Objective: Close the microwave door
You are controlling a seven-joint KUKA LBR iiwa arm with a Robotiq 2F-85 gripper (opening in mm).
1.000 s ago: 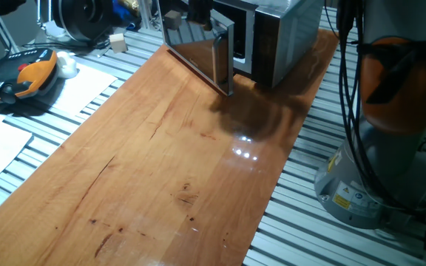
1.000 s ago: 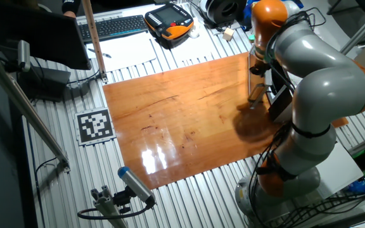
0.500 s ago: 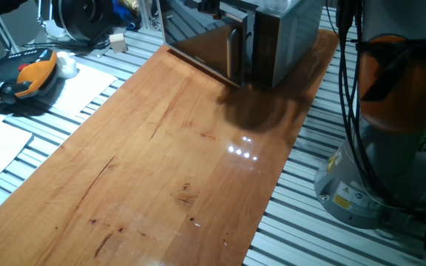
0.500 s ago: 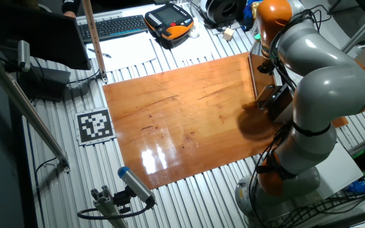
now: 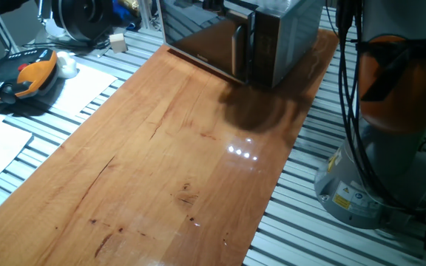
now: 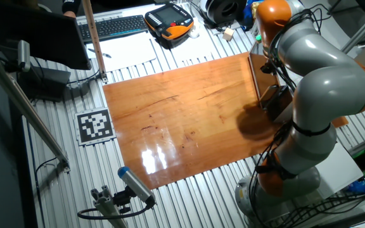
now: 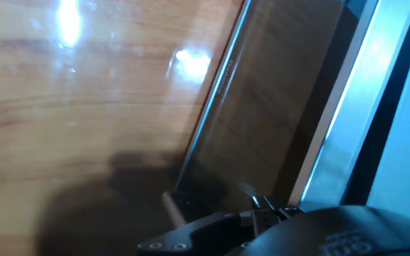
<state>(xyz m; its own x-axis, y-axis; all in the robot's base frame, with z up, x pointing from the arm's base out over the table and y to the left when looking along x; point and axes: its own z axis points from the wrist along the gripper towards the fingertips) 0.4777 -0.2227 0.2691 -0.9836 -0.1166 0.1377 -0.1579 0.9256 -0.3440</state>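
At the far end of the wooden table (image 5: 168, 148), the microwave door (image 5: 202, 41) has swung almost flat against the microwave (image 5: 283, 33), so it looks nearly shut, though the gripper's fingers are hidden.

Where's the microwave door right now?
The microwave door is swung nearly flush against the microwave, at the far end of the wooden tabletop in one fixed view.

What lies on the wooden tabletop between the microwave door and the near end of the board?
Nothing: in one fixed view the wooden tabletop is bare from the microwave door to its near end, showing only shadow and light glare.
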